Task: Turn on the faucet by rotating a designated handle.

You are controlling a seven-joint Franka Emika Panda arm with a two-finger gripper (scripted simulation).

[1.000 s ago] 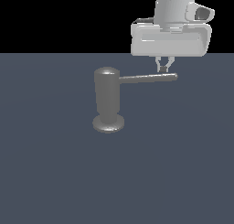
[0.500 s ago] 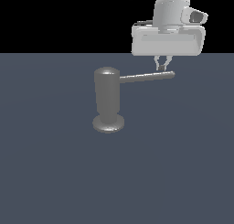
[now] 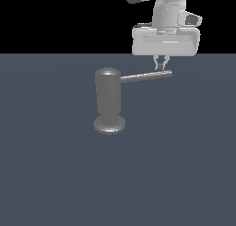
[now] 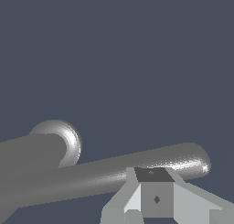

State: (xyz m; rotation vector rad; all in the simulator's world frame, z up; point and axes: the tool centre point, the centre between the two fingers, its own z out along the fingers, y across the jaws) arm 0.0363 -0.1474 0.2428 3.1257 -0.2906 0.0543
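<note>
End effector (image 3: 161, 64): hangs just above the outer stretch of the handle (image 3: 146, 76), close to its rounded tip. Fingers point down and sit very near each other; the two tips converge to a narrow V in the exterior view. They appear nearly closed with nothing between them. In the wrist view the finger block (image 4: 155, 195) lies in front of the rod, so actual contact with the rod cannot be confirmed.

Faucet (image 3: 109, 100): upright grey cylinder, domed top, flared disc base resting on the dark counter (image 3: 55, 174). Stands left of the end effector in the exterior view and lower.

Handle: slim rod leaving the cylinder near its top, running toward the exterior view's right with a slight upward slope. Long axis is roughly horizontal, radial from the cylinder. In the wrist view the rod (image 4: 137, 170) crosses the frame, rounded end beyond the finger block, with the faucet's body and flared base showing at the left.

Key relation: the end effector is over the far end of the lever, well away from the pivot axis in the cylinder. That gives the longest moment arm. Judgement: the next move needs a sideways push, across the rod's axis, with the fingertips lowered enough to bear on the rod's flank rather than skim over its top.
</note>
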